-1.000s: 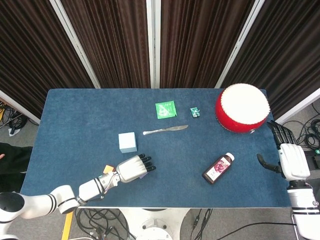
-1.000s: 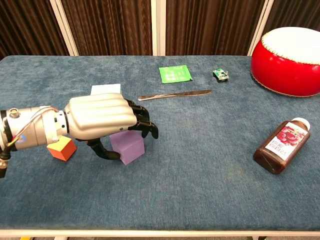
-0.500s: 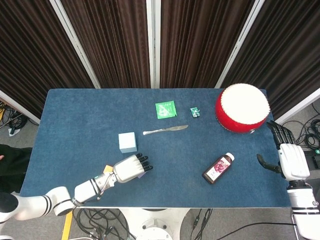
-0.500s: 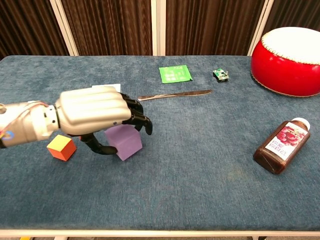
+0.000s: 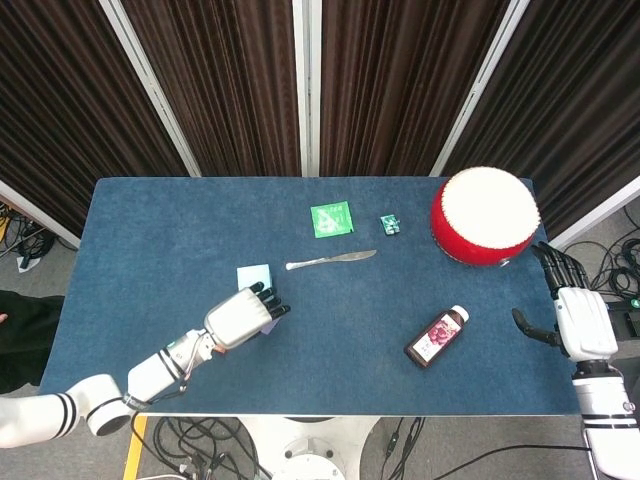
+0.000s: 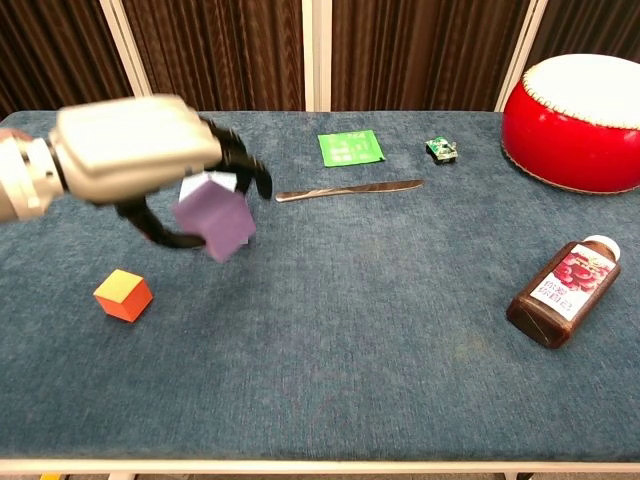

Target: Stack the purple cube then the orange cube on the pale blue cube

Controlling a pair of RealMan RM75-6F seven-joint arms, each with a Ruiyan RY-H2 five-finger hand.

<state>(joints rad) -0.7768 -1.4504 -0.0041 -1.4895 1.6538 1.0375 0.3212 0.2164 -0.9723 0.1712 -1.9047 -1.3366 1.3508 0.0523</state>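
**A:** Chest view first, biggest thing down. What fills it?

**B:** The blue table (image 6: pixel 400 330), then the red drum (image 6: pixel 578 125) at its far right corner. Next the left hand (image 6: pixel 135 150), raised above the table at the left, thumb and fingers wrapped round the purple cube (image 6: pixel 214 215); the cube hangs tilted, clear of the cloth, and looks blurred.

**A:** And the right hand?

**B:** Only the head view shows it: the right hand (image 5: pixel 578 315) sits off the table's right edge, fingers spread, holding nothing.

**A:** The other cubes?

**B:** The pale blue cube (image 5: pixel 251 274) sits mid-table just beyond the left hand's fingertips in the head view; in the chest view the hand and purple cube mostly cover it. The orange cube (image 6: pixel 123 294) rests on the table near the front left, below the raised hand and apart from it.

**A:** Smaller things?

**B:** A dark bottle (image 6: pixel 561 290) lying at the right, a butter knife (image 6: pixel 349 189) mid-table, a green packet (image 6: pixel 351 147) behind it, and a tiny circuit board (image 6: pixel 441 149) beside that.
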